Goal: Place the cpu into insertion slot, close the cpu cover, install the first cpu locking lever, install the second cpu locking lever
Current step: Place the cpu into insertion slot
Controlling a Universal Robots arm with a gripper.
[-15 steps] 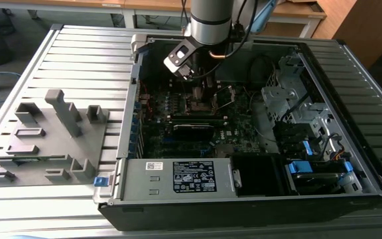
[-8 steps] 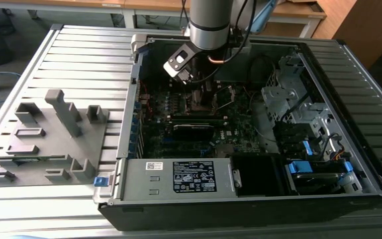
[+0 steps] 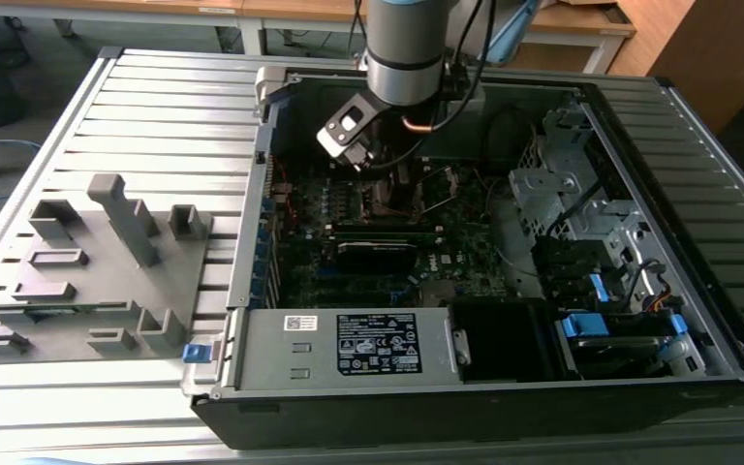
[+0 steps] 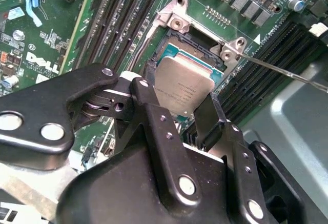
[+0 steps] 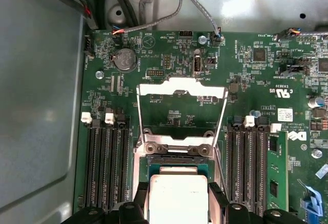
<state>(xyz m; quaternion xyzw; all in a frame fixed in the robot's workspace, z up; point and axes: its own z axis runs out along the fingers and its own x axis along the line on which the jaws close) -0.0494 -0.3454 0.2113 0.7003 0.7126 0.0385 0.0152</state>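
grey metal slats form the table [image 3: 152, 107]. on it lies the open case [image 3: 449, 421], with the arm [image 3: 405, 48] reaching down into it. inside, the green board [image 5: 169, 49] lies flat. the cover [image 5: 182, 87] is swung open and lies back on the board, away from the slot [image 5: 177, 160], so the slot is uncovered. the gripper [image 4: 177, 100] is narrowed onto the cpu [image 5: 178, 196], with a finger on each of two opposite edges. the cpu hangs just over the slot. in the second wrist view it looks slightly tilted against the rim rather than seated, and we cannot tell whether any edge touches yet. a thin lever [image 4: 279, 70] juts out beside one corner of the slot.

we judge the main risk to be a crooked landing. if the cpu goes down tilted or turned off-square, one corner could dig into the slot's contacts and bend them. the grip is on thin edges only, so the cpu may slip or pivot under a light push. the fingers also sit close to the slot's rim, and a small sideways drift could knock them against it or snag the lever.
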